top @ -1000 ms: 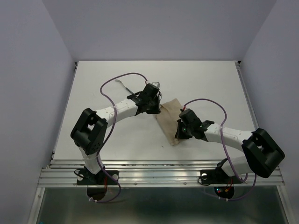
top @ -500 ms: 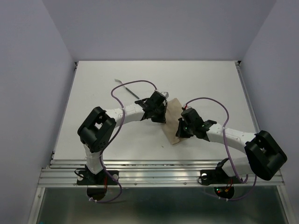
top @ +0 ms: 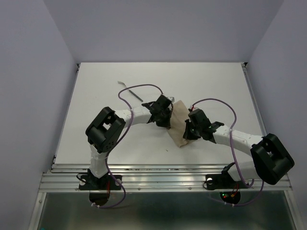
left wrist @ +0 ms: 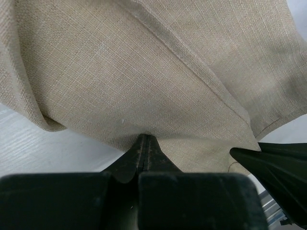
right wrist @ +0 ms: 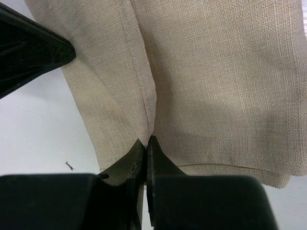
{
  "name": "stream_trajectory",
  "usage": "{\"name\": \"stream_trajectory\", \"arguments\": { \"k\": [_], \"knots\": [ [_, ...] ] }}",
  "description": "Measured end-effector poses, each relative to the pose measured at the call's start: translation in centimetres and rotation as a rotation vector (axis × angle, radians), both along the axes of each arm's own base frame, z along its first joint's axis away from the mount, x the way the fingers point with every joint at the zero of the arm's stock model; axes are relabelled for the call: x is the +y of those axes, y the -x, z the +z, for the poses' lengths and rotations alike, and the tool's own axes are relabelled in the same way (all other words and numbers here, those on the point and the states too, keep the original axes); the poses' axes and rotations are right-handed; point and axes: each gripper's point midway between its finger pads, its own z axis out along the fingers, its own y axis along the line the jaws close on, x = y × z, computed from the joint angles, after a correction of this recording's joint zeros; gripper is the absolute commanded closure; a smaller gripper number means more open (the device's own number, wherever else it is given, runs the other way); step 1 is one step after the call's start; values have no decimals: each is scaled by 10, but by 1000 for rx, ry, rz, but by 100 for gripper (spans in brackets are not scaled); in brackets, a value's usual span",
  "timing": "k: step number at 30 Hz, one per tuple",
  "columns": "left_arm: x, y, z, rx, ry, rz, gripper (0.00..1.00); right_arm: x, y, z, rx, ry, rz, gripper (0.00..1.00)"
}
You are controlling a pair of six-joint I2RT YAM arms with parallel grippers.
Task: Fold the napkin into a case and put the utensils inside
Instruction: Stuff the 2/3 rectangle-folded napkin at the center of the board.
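Observation:
The beige napkin (top: 178, 120) lies folded in a narrow strip at the middle of the table, between my two grippers. My left gripper (top: 166, 119) is shut on a fold at its left edge; in the left wrist view the gripper (left wrist: 146, 138) pinches the cloth (left wrist: 144, 72). My right gripper (top: 188, 132) is shut on the right edge; in the right wrist view the gripper (right wrist: 145, 140) pinches the cloth (right wrist: 206, 81) at a seam. A slim silvery utensil (top: 129, 89) lies on the table behind the left arm. Other utensils are hidden.
The white table (top: 216, 86) is walled by pale panels at left, right and back. A metal rail (top: 163, 177) runs along the near edge by the arm bases. Purple cables (top: 218, 103) loop above both arms.
My left gripper has moved right and nearer, carrying the napkin's left edge over toward the right gripper. The napkin is now narrower. The right gripper has shifted slightly right.

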Motion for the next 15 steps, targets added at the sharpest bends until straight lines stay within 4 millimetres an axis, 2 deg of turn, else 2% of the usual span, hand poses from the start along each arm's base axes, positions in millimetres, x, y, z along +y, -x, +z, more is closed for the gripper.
{"name": "stream_trajectory", "arguments": {
  "k": [3, 5, 6, 7, 8, 11, 13, 15],
  "knots": [
    [-2, -2, 0, -5, 1, -5, 100, -2, -2, -1, 2, 11, 2, 94],
    [-3, -3, -2, -3, -1, -8, 100, -3, -2, -5, 10, 23, 5, 82],
    [-3, -2, -3, 1, -2, -9, 100, -4, -1, -6, 12, 28, 6, 69],
    [-4, -2, -4, 3, -1, -11, 100, -5, -1, -7, 15, 36, 6, 61],
    [-4, -2, -4, 2, 1, -12, 100, -7, 0, -6, 16, 44, -1, 46],
    [-4, -2, -4, 1, 1, -17, 100, -13, 0, 0, 9, 66, -6, 38],
    [-4, -2, -4, 2, 2, -20, 100, -14, 0, 11, -10, 60, -13, 38],
    [-5, -1, -4, 4, 7, -24, 100, -13, -4, 34, -61, 26, -22, 42]
  ]
}}
